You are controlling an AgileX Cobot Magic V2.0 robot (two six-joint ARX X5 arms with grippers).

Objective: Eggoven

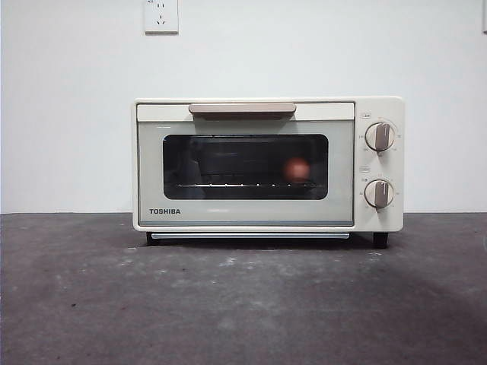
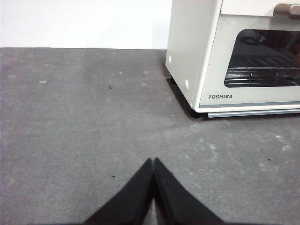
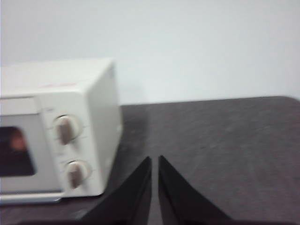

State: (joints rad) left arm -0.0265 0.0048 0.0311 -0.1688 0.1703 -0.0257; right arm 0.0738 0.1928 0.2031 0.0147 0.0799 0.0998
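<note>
The cream Toshiba toaster oven [image 1: 243,217] stands mid-table with its door closed. The orange-brown egg [image 1: 297,169] lies on the rack inside, seen through the dark window toward its right side. It shows as a blur in the right wrist view [image 3: 18,140]. The tan handle [image 1: 242,109] runs along the door's top. Two knobs [image 1: 380,136] sit on the right panel. My left gripper [image 2: 153,161] is shut and empty, over the table in front of the oven's left corner [image 2: 187,56]. My right gripper [image 3: 154,159] is shut and empty, off the oven's knob side [image 3: 70,131]. Neither gripper shows in the front view.
The dark grey table [image 1: 243,304] stretches in front of and beside the oven. A white wall with a socket [image 1: 160,15] stands behind it.
</note>
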